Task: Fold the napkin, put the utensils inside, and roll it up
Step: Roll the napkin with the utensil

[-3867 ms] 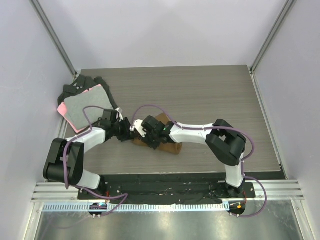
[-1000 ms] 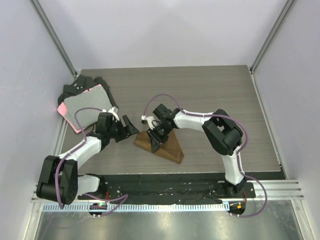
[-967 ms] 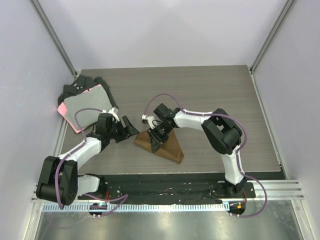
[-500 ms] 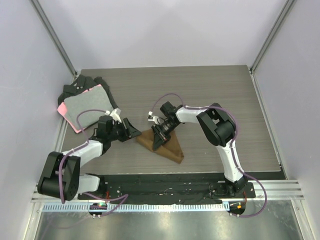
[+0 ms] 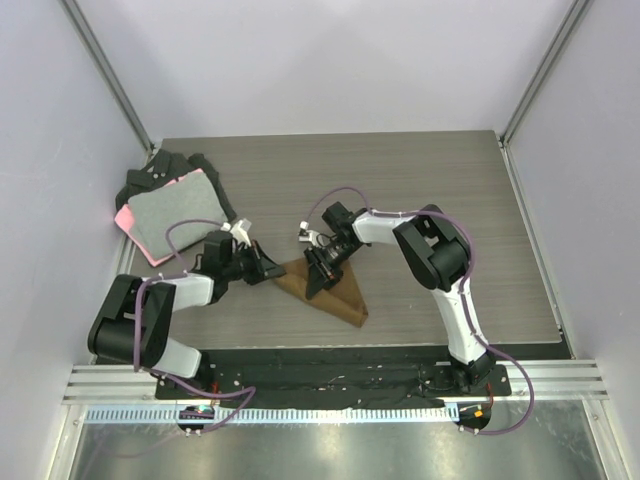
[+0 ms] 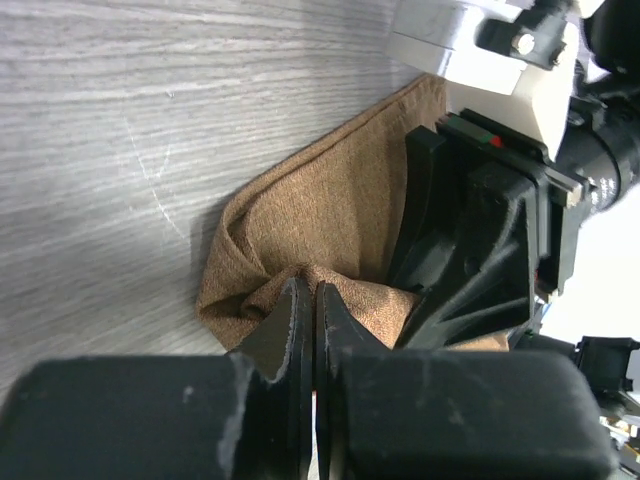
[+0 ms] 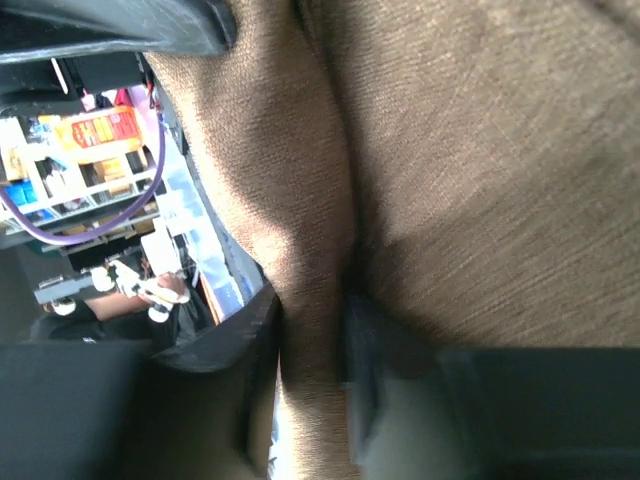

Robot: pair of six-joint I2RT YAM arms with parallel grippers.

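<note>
The brown napkin (image 5: 340,296) lies folded into a rough triangle near the table's front middle. My left gripper (image 5: 270,271) is at its left corner. In the left wrist view the left gripper (image 6: 313,296) is shut, with a raised fold of the napkin (image 6: 320,215) bunched at its tips. My right gripper (image 5: 320,272) points down onto the napkin just right of the left one. Its black body (image 6: 480,230) fills the right of the left wrist view. In the right wrist view a ridge of napkin (image 7: 480,150) fills the gap of the right gripper (image 7: 312,370). The utensils are out of view.
A grey cloth with a pink edge (image 5: 170,215) lies on black cloths (image 5: 150,178) at the table's back left corner. Both grippers are a few finger widths apart over the napkin. Walls (image 5: 60,150) close in the table on the left, right and back.
My left gripper moved right to the napkin's left corner and went from open to shut on a fold. The right gripper stayed on the napkin, its wrist shifting slightly.
</note>
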